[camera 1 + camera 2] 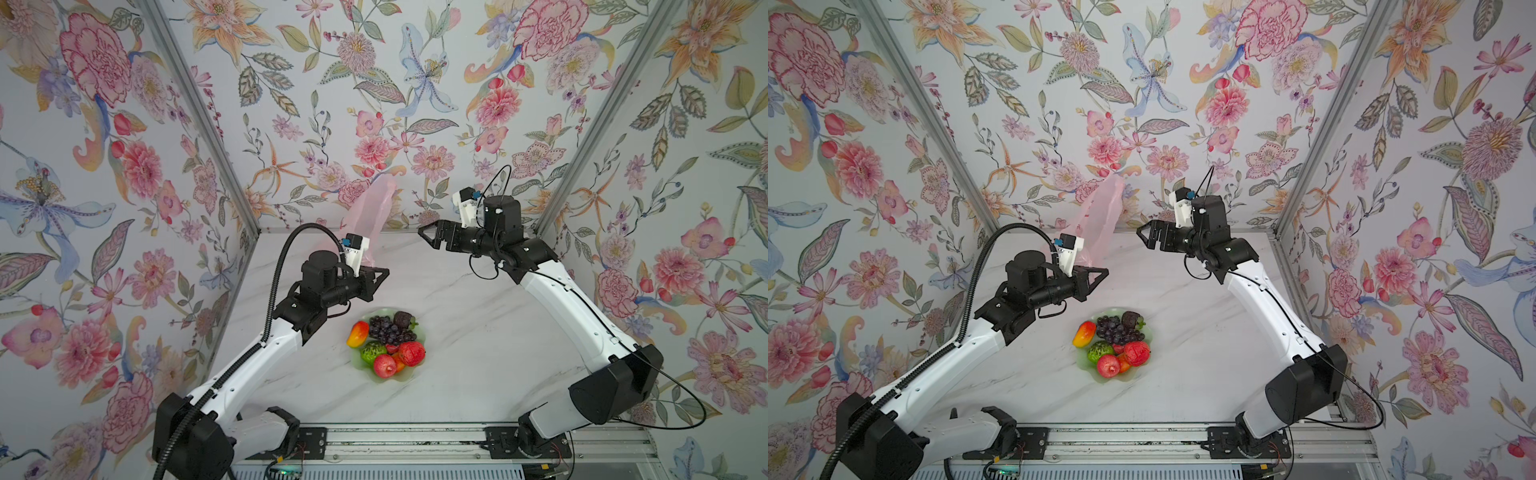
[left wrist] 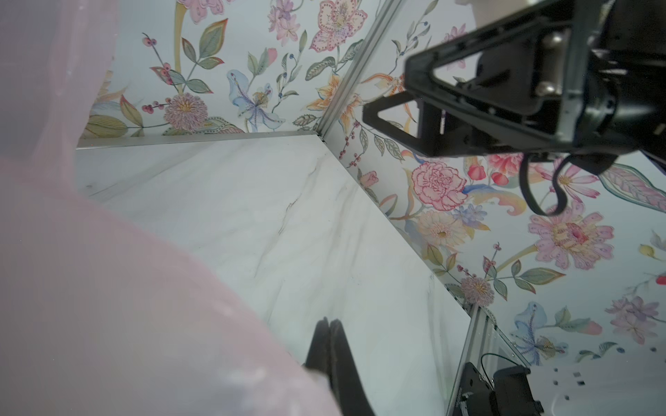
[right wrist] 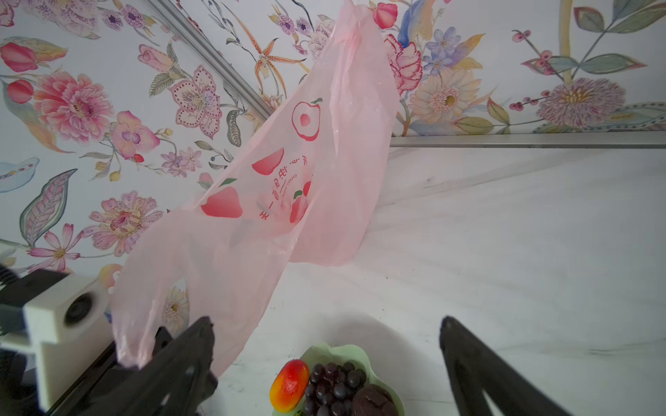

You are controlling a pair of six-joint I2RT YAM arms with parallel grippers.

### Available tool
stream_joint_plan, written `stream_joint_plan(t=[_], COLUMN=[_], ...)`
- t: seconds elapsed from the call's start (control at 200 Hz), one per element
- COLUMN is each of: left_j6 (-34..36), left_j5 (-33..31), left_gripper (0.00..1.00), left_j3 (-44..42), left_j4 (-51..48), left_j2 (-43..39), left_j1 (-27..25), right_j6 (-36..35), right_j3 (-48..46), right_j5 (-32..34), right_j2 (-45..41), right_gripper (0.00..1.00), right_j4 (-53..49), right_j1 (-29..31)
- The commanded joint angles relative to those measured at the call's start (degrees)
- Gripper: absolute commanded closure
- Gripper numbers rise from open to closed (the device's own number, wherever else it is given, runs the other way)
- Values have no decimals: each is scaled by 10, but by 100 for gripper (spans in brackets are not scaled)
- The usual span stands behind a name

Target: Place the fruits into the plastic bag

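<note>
The fruits sit piled on a pale green plate (image 1: 382,310) at mid-table: a red-yellow mango (image 1: 357,333), purple grapes (image 1: 388,328), a maroon fruit (image 1: 403,319), a bumpy green fruit (image 1: 372,352) and red apples (image 1: 384,365). The pink plastic bag (image 1: 374,208) (image 3: 288,201) rises from my left gripper (image 1: 386,271), which is shut on its handle end. Behind the plate, my right gripper (image 1: 424,237) (image 3: 326,320) hangs open and empty, just right of the bag. In the right wrist view the mango (image 3: 289,385) and grapes (image 3: 335,385) show below it.
Floral walls close in the marble table on the left, back and right. In the left wrist view the plastic bag (image 2: 108,288) fills one side, beside the shut left gripper (image 2: 328,320). The arm bases stand on a metal rail (image 1: 415,440) at the front edge.
</note>
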Motion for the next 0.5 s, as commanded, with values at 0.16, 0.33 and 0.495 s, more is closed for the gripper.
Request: stream_joint_plan(t=[0.16, 0.33, 0.495], left_j6=[-4, -17, -20], left_j5=[14, 1, -11], left_gripper=[100, 100, 100], left_j3=[-84, -117, -130], left_j4=[-13, -10, -14], left_j2=[-70, -100, -111], left_j1=[-35, -35, -35], right_j6=[-32, -27, -12], right_j3=[44, 15, -22], right_j5=[12, 29, 16], right_j2=[42, 49, 48], right_gripper=[1, 0, 12], right_j4=[-44, -44, -21], right_j1=[-2, -18, -43])
